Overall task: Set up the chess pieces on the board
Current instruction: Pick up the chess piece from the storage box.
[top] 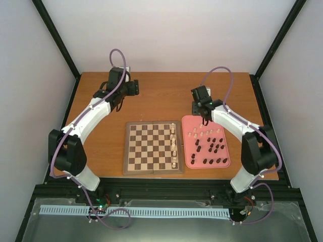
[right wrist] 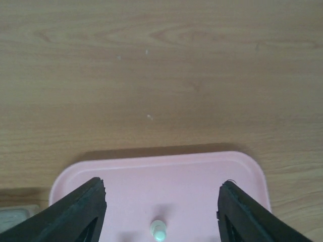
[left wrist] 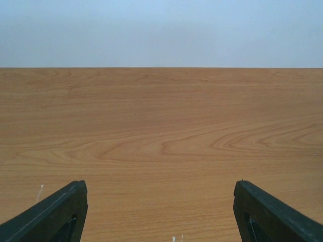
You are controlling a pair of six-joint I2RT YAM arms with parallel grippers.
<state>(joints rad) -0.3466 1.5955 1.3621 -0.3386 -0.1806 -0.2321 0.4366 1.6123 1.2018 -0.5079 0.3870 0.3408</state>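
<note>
The board (top: 149, 146) lies at the table's centre, with several cream chess pieces (top: 174, 146) standing in a line down its right edge. To its right, cream pieces (top: 198, 132) and dark pieces (top: 214, 147) stand scattered on a pink tray (top: 187, 143). My right gripper (top: 205, 120) hangs open over the tray's far end. In the right wrist view its fingers (right wrist: 75, 214) stand wide on either side of one cream piece (right wrist: 160, 233), not touching it. My left gripper (top: 133, 88) is open at the back left, with only bare table between its fingertips (left wrist: 55, 212).
The pink tray's far rim (right wrist: 151, 161) runs just ahead of the right fingers, with wooden table (right wrist: 161, 75) beyond it. A black frame and pale walls enclose the table. The left wrist view shows tabletop (left wrist: 161, 126) reaching to the wall.
</note>
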